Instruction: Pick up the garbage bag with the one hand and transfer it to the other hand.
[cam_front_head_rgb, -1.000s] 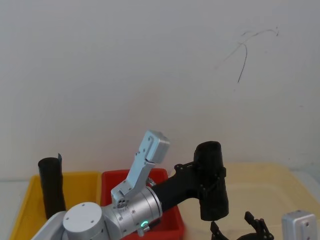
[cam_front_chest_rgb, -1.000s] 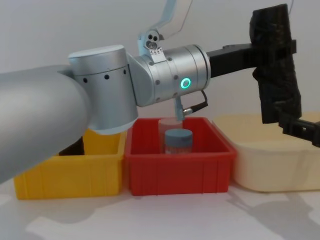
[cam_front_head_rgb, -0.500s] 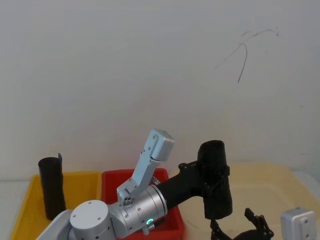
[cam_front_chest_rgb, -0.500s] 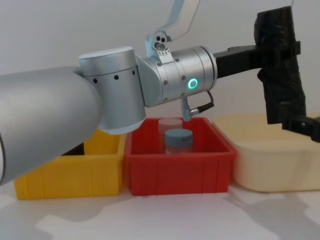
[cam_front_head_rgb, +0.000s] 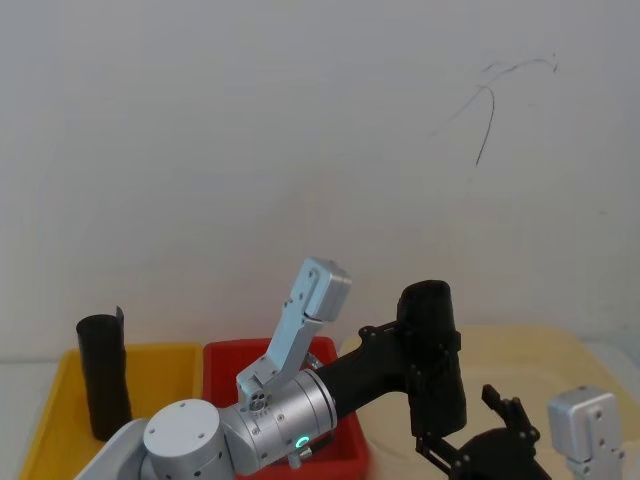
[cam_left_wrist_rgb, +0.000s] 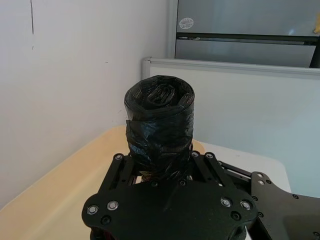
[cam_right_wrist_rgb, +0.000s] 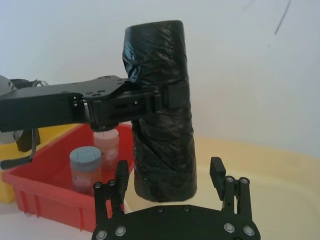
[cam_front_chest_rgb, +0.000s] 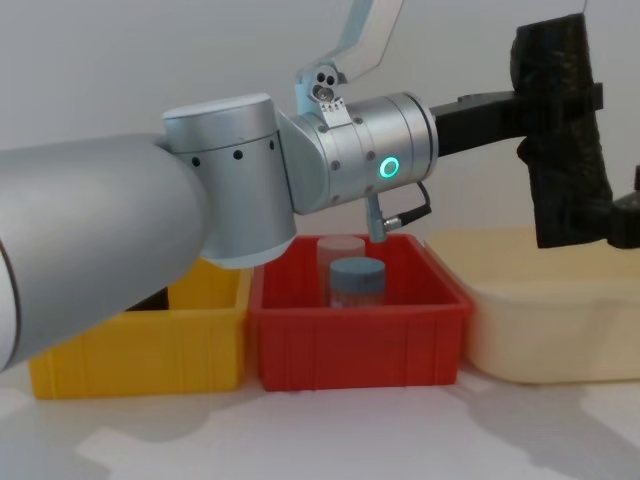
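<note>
Has already finished the first half, as far as can be judged: picked up the garbage bag (cam_right_wrist_rgb: 160, 115) and holding it in the left gripper (cam_right_wrist_rgb: 161, 99), with the fingers clamped from both sides on the upper half of the roll. Keeping it in the air above the left part of the cream tub (cam_front_chest_rgb: 540, 320), to the right of the red bin (cam_front_chest_rgb: 360, 335) and touching neither of them.

Not yet handed over. Waiting at the bottom end of the roll with the right gripper (cam_right_wrist_rgb: 169, 169), fingers spread wide on either side and, in the right wrist view, with a small gap on both sides, so probably no contact yet. Remaining, by judgement: to close the right gripper on the lower part, then to open the left gripper and pull it away.

Standing almost upright, with the long axis near vertical and the bottom end leaning a little toward the robot's right in the chest view. Pointing one rolled end up, with the spiral of the plastic visible in the left wrist view, and the other end down toward the tub.

Not involved: the second black roll (cam_front_head_rgb: 103, 375) standing in the yellow bin (cam_front_chest_rgb: 140, 350), and the blue-lidded jar (cam_front_chest_rgb: 357, 280) in the red bin.
</note>
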